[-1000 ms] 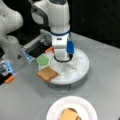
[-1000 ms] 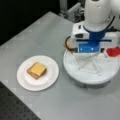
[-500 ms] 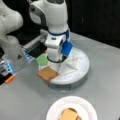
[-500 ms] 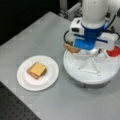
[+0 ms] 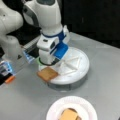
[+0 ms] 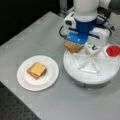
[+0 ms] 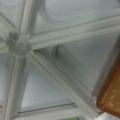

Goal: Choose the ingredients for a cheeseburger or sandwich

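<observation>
A tan-brown bread slice [image 5: 47, 74] [image 6: 72, 47] lies on the rim of the white round divided tray [image 5: 80, 67] [image 6: 92, 76], overhanging its edge. My gripper [image 5: 50, 64] [image 6: 75, 43] hangs above the tray, beside that slice; its fingers are hidden under the hand. In the wrist view the slice [image 7: 111, 97] shows at the right edge, past the tray's ribs [image 7: 55, 75]. On the white plate [image 5: 56, 108] [image 6: 25, 81] sits a small stack [image 5: 68, 115], with a yellow cheese square [image 6: 38, 68] on top of brown pieces.
A red piece [image 6: 113, 50] lies in a tray compartment at a front view's right. A bit of green [image 5: 38, 60] shows beside the hand. The arm's base [image 5: 11, 42] and blue and orange gear [image 5: 7, 71] stand at a front view's left.
The gripper has moved across the tray toward the bread slice at its rim and risen a little. The slice and the stack on the plate have stayed put.
</observation>
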Motion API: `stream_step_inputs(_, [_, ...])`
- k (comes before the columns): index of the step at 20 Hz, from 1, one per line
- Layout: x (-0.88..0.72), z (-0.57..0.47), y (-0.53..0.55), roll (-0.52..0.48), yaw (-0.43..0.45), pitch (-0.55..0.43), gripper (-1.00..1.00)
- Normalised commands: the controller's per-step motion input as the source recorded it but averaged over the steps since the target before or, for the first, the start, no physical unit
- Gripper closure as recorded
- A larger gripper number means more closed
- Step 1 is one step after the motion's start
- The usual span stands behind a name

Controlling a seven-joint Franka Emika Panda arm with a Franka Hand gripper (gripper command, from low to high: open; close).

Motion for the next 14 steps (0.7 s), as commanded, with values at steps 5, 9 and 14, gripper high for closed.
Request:
stream_step_inputs(5, [0.23, 0.29, -0.09, 0.244, -0.288, 0.175, -1.00])
stream_step_inputs(9, [0.26, 0.31, -0.18, 0.316, -0.171, 0.254, -1.00])
stream_step_inputs(14, [0.23, 0.27, -0.24, 0.427, -0.054, 0.283, -1.00])
